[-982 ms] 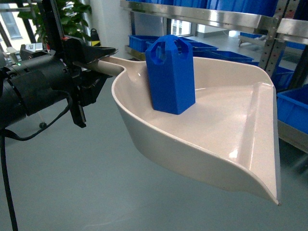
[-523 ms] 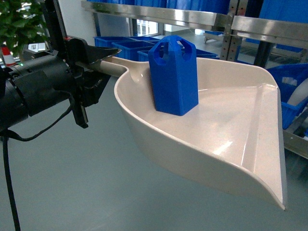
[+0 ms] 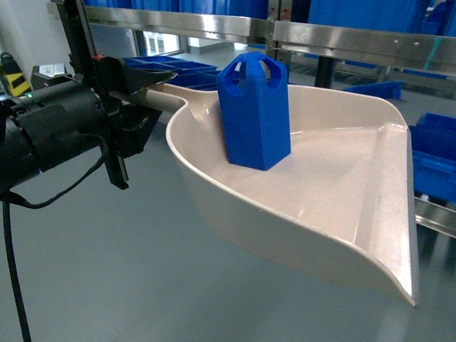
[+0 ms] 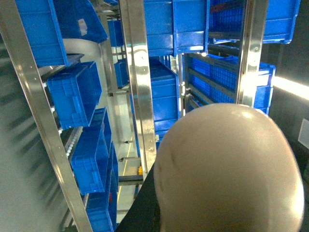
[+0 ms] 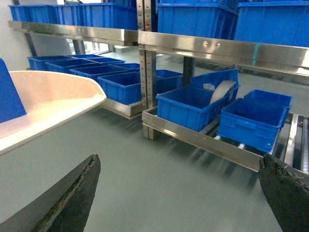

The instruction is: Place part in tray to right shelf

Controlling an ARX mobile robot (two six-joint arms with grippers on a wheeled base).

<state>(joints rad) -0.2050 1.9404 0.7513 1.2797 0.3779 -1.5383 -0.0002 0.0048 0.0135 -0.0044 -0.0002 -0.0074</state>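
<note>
Clamped on the tray's (image 3: 313, 192) handle, the left gripper (image 3: 139, 89) was seen holding it level above the grey floor (image 3: 107, 271). The part (image 3: 254, 112) was stood upright near the tray's handle end. The right gripper's (image 5: 183, 193) fingers (image 5: 72, 193) were spread wide, nothing between them, facing the right shelf (image 5: 207, 140) with blue crates (image 5: 193, 104).

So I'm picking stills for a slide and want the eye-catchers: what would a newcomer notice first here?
First, the bright-blue part, standing upright near the handle end of the cream tray, which fills the head view and is held up by its handle in the left gripper. Behind it, the steel shelf with its blue crates lines the background. The right gripper hangs open and empty.
</note>
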